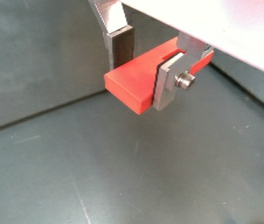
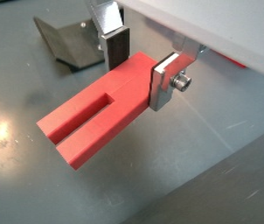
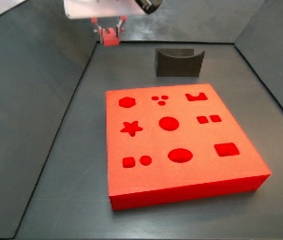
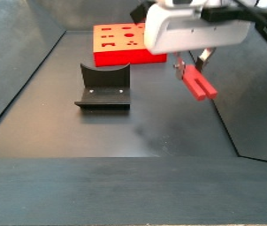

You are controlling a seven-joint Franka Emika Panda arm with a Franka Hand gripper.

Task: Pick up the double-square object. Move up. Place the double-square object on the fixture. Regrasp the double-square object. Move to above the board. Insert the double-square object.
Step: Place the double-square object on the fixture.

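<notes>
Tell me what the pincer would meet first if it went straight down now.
Probably bare floor. The pincer holds the red block above it, apparently beside the fixture, though depth is unclear.

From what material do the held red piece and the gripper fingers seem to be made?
The double-square object, clamped in the gripper above the floor, looks like matte red plastic: uniform colour, crisp edges, no glare. The fingers look like brushed metal, silver with a screw head; their pads look dark, maybe rubber.

Gripper [image 3: 109, 36] fingers [image 1: 170, 80] visible below its white housing, double-square object [image 3: 111, 37] visible too
</notes>
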